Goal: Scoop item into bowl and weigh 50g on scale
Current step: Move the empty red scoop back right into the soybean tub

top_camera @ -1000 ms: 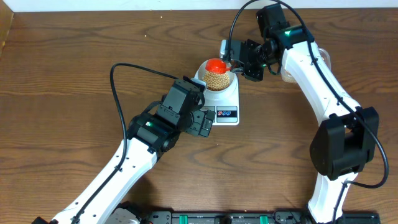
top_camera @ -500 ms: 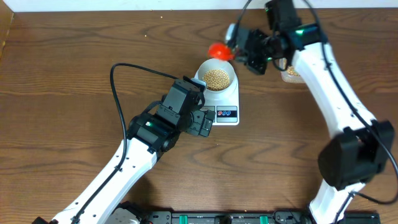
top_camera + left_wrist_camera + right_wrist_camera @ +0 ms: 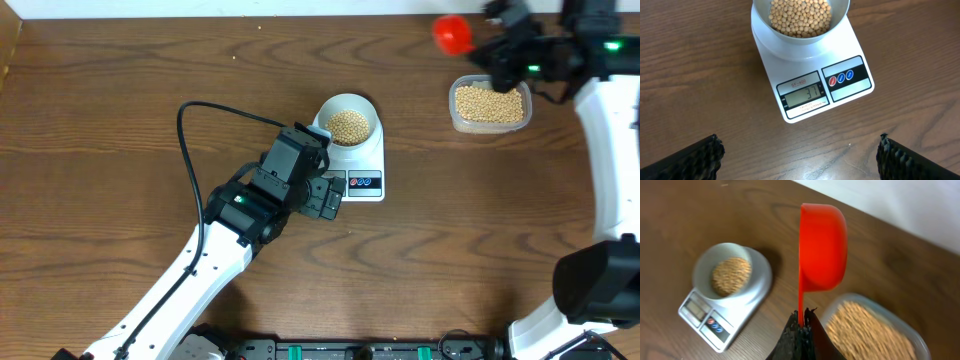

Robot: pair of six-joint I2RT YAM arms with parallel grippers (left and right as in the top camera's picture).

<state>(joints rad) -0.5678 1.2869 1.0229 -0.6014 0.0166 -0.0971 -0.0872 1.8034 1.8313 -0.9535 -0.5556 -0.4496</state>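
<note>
Two grippers, two different states. My left gripper [image 3: 800,167] hangs well above the table [image 3: 100,100] just in front of the scale [image 3: 366,168], its fingers [image 3: 690,160] spread wide apart with nothing between them. My right gripper [image 3: 801,330] is clamped on the thin handle [image 3: 800,302] of a red scoop [image 3: 822,247]. It holds the scoop in the air near the far edge of the table, well to the right of the scale. The cup of the scoop is turned on its side, so I cannot tell what is inside it.

From my left wrist I look straight down on the scale. The pale bowl [image 3: 790,45] sits on its platform, and a mound of tan beans [image 3: 800,17] covers the bottom of the bowl. The grey display [image 3: 805,95] shows digits that look like 37, and the red and blue buttons [image 3: 841,78] lie just to the right of it.

More of the same beans fill a clear plastic tub [image 3: 490,105]. That tub stands on the table to the right of the scale, apart from it and nearly under my right gripper. The scoop hovers just beyond the tub's far left corner.
</note>
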